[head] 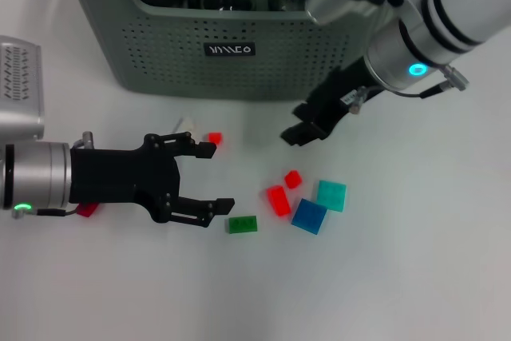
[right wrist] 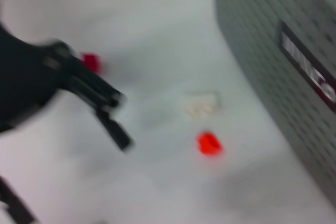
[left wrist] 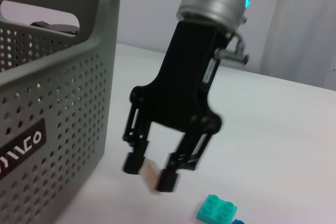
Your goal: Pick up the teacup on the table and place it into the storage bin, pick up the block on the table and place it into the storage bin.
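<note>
Red blocks [head: 278, 200] number four; left hand [head: 214, 176] wide, right hand [left wrist: 151, 173] pinches a pale block [left wrist: 150, 174].

surface: plain white table [head: 415, 277], matte, soft shadows | light: pretty even, nothing harsh | behind it: pale wall [left wrist: 152, 9] in the left wrist view | far side: a white panel, door maybe [left wrist: 310, 24], can't tell

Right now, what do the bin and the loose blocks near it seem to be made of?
The bin looks like moulded matte plastic: grey-green walls pierced by regular small holes, rounded rim. The blocks, for example the teal one and the blue one, look like hard glossy plastic: saturated colours, sharp edges; the left wrist view shows studs on the teal one.
</note>
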Robot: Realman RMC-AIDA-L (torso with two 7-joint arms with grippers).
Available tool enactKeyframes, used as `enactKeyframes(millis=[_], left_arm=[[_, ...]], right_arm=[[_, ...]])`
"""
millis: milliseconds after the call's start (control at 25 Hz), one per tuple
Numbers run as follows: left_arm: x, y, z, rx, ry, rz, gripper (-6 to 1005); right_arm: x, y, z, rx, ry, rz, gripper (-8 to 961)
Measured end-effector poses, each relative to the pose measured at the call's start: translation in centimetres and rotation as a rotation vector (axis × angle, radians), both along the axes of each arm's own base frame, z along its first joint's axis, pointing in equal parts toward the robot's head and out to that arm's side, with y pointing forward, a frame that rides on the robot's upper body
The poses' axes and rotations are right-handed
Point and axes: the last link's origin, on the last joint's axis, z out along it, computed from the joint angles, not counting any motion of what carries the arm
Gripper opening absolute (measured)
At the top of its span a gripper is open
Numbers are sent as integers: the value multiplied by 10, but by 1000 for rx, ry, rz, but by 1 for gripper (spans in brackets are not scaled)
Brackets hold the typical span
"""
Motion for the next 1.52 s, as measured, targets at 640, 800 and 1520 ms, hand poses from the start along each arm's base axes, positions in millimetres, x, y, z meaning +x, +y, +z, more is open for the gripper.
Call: enactKeyframes(millis=[640, 800, 1520], left_arm=[[3, 1, 1, -4, -11, -6, 920], [3, 1, 1, -3, -13, -6, 920], [6, 6, 2, 6, -9, -13, 920]], right_arm=[[-109, 17, 81, 33, 353, 127, 455], [-119, 37, 94, 133, 371, 136, 455], [-106, 96, 5, 447, 78, 231, 456]])
